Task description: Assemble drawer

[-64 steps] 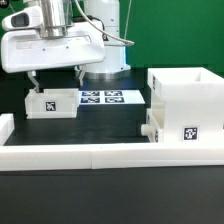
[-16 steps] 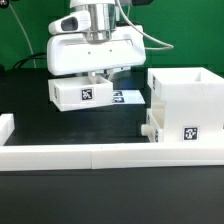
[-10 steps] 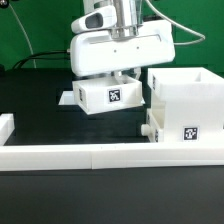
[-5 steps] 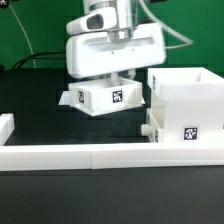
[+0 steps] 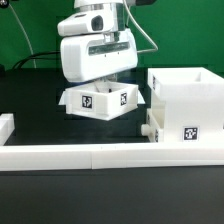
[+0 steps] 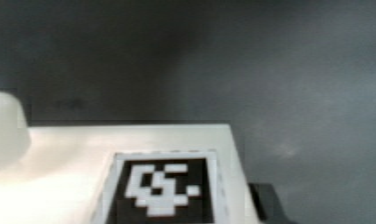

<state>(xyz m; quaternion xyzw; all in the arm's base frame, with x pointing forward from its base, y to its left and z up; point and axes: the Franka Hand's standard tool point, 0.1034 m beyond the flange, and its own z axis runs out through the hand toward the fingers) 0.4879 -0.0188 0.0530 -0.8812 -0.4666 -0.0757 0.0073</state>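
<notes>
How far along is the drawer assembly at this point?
Done: the small drawer box is grasped. In hand: the gripper holds it, tilted, on the exterior view's left of the drawer housing, apart from it. Left: lining it up and sliding it into the housing.

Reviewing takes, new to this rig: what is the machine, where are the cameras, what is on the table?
The white machine is a robot arm ending in a two-finger gripper. The exterior view is shot from off the arm, the wrist view from the arm itself. The gripper holds a small open box, tilted, beside a larger white housing on the black table. A white rail lies in front. The wrist view shows a tagged white surface close up, probably that box.
</notes>
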